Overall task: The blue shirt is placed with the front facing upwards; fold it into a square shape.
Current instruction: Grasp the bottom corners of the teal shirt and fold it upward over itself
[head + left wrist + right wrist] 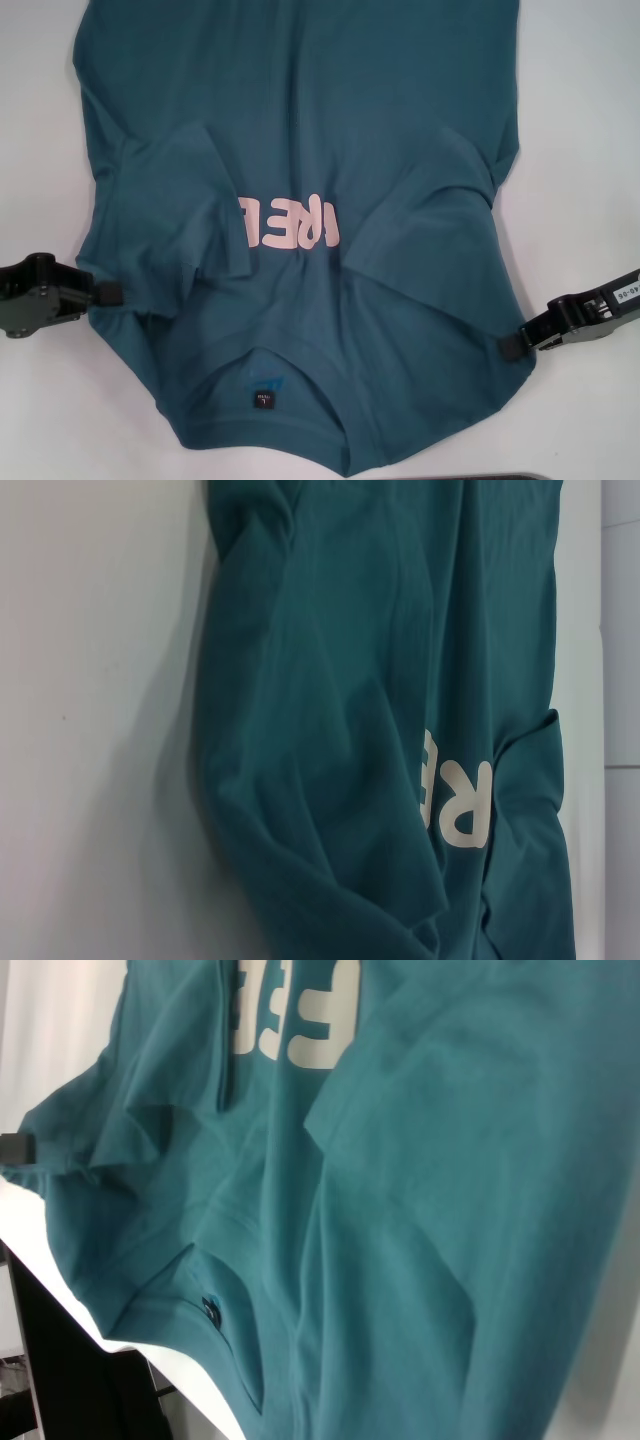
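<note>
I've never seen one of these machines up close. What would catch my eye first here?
The big blue shirt fills the middle of the white table, both sleeves folded in over its pale pink lettering, with the collar and small dark label nearest the robot. The black left gripper and right gripper meet the shirt's edges at its shoulders, one on each side.

Head cam looks steeply down on the white table [590, 120], collar end of the dark teal-blue cotton T-shirt [300, 120] nearest. Left wrist cam sits close over the shirt's left edge, right wrist cam close over its right side. All three catch the pale pink chest lettering [290, 222].
</note>
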### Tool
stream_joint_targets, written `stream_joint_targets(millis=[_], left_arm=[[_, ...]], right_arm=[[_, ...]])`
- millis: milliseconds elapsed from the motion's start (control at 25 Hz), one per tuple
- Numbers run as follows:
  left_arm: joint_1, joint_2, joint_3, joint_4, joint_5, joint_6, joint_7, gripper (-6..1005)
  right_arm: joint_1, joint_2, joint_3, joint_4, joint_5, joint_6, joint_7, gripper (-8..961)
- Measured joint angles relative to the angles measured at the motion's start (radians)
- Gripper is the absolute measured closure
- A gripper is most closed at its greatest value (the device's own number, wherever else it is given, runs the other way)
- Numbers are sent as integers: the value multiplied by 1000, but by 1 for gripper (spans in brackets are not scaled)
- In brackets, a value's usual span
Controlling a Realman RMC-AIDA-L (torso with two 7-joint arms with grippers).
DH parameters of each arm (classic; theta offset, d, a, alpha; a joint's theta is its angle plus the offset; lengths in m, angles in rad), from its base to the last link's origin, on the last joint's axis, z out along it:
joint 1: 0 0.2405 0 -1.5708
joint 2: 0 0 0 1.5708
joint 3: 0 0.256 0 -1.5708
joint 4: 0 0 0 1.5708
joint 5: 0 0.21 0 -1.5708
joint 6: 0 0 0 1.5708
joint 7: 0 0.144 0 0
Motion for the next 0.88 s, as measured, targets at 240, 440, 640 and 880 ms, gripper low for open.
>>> stream_joint_targets(millis=[240, 440, 640, 880], left_arm=[[3, 4, 2, 0, 5, 9, 0, 968], [18, 38, 34, 0, 12, 38, 3, 967], [50, 63, 55, -8, 28, 74, 2, 967], [62, 66, 57, -11, 90, 83, 12, 967]], right_arm=[[-2, -9, 0, -1, -23, -2, 10, 782], [-13, -17, 11, -61, -91, -43, 29, 893], [-33, -29, 12, -114, -124, -94, 49, 939], [-48, -34, 13, -149, -181, -126, 62, 939]])
